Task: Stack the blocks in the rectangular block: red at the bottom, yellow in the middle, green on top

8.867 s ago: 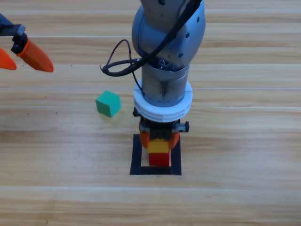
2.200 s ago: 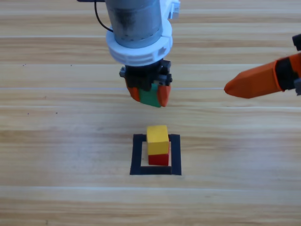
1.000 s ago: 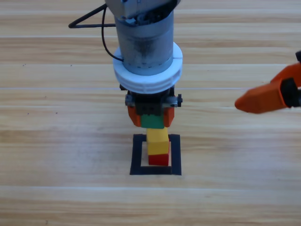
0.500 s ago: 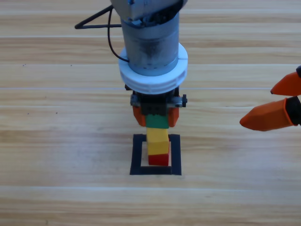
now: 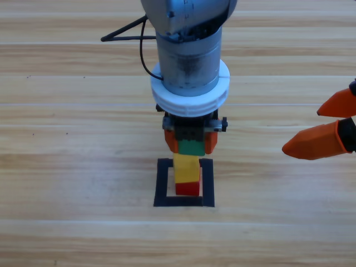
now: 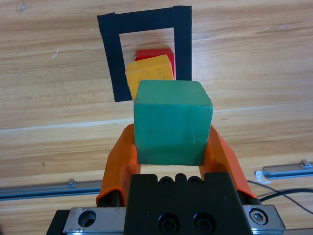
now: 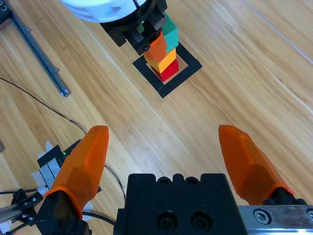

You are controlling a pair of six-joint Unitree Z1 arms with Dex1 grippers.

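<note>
A black tape square, the rectangular block (image 5: 161,186) (image 6: 110,49) (image 7: 188,68), holds the red cube (image 5: 188,188) (image 6: 154,53) (image 7: 169,73) with the yellow cube (image 5: 187,168) (image 6: 149,73) (image 7: 165,61) on top of it. My left gripper (image 5: 191,146) (image 6: 171,131) is shut on the green cube (image 5: 189,148) (image 6: 172,122) (image 7: 170,28), directly over the yellow one. Whether green touches yellow I cannot tell. My right gripper (image 5: 303,130) (image 7: 165,133) waits open at the right edge, holding nothing.
A black cable (image 5: 122,36) loops off the left arm toward the back left. A metal rail (image 6: 39,191) (image 7: 34,46) runs along the table's far side in the wrist views. Bare wood surrounds the tape square.
The left gripper has carried the green cube a little right and down, bringing it over the yellow cube. The right gripper, open since half a second ago, has barely moved.
</note>
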